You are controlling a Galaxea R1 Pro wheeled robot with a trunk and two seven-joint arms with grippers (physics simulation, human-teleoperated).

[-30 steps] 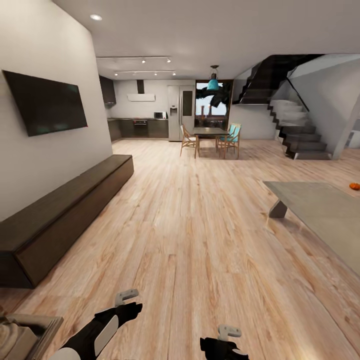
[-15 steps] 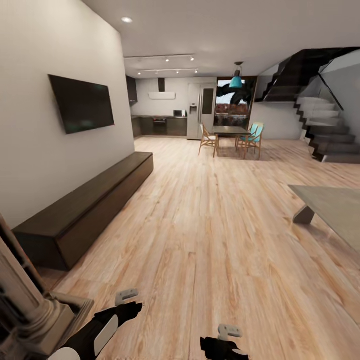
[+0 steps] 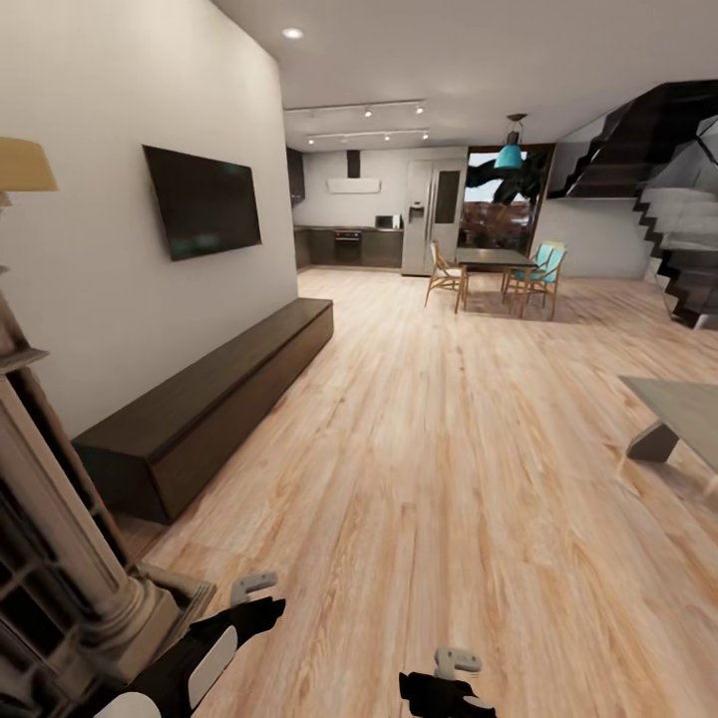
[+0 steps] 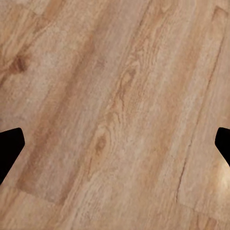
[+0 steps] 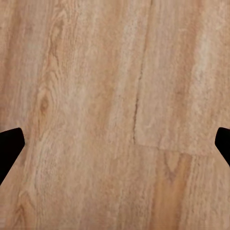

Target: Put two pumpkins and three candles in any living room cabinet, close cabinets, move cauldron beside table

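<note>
Both grippers hang low in front of the robot, empty. The left gripper (image 4: 115,143) has its fingers spread wide over bare wood floor (image 3: 429,479), and the right gripper (image 5: 115,143) is spread just as wide over the same planks; nothing lies between either pair of fingers.

From the head camera, the left arm (image 3: 199,658) and right arm (image 3: 444,688) sit at the bottom of the frame. Just beside the left arm stands a pale stone fireplace column (image 3: 60,558). Beyond it, along the left wall under a dark television (image 3: 204,199), runs the long, low dark-brown cabinet (image 3: 219,399), with every front flush and closed.

Over the last second the whole view has swung leftward: the cabinet has slid toward the middle, the fireplace has come in at the left, and the grey coffee table (image 3: 688,414) has shrunk to a corner at the right edge. The small orange pumpkin seen on the table a second ago has passed out of frame.

This reads as the robot turning while travelling, with nothing yet carried and the cabinet now ahead.
</note>
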